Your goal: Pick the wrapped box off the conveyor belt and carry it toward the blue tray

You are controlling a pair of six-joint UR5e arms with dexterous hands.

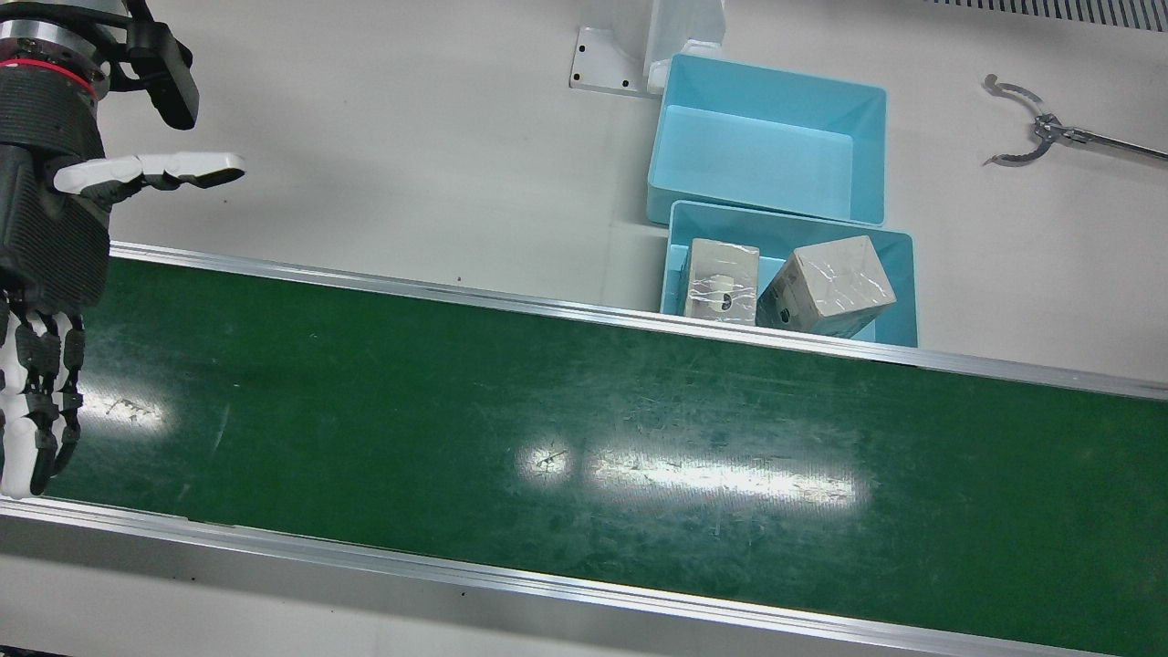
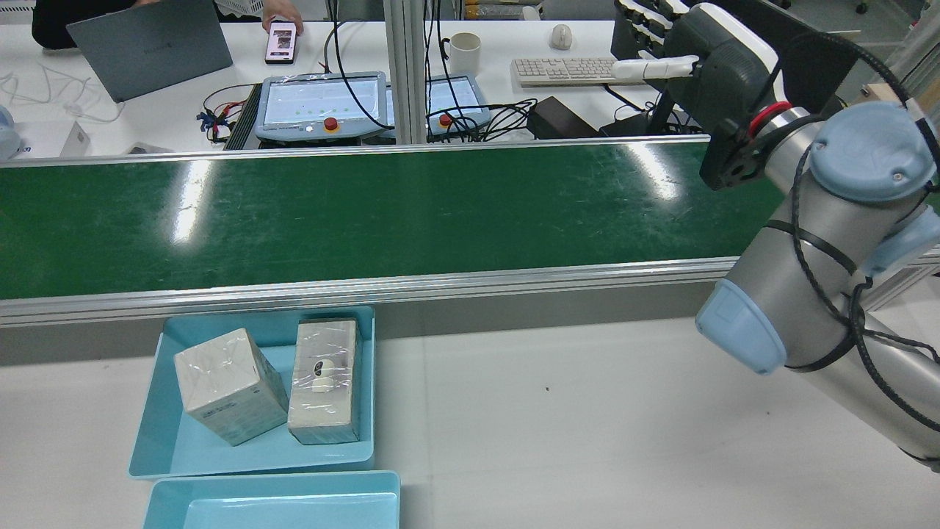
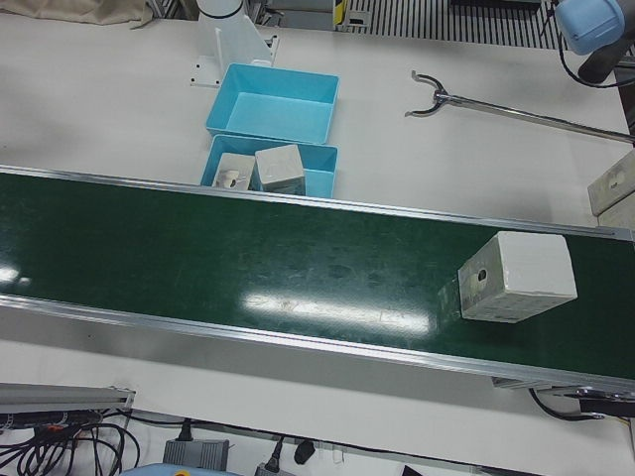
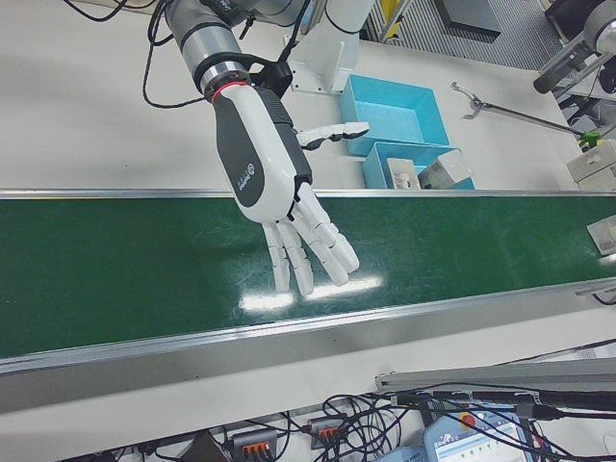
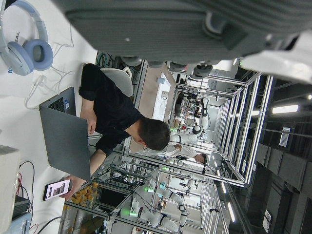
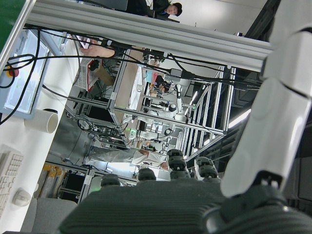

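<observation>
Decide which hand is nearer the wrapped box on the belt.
Probably left: the left arm stands near the wrapped box; the right hand hovers over the belt's far end.

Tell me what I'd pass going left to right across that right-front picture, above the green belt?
Right hand → the two blue trays, the nearer one holding wrapped boxes → a metal grabber tool on the table.
</observation>
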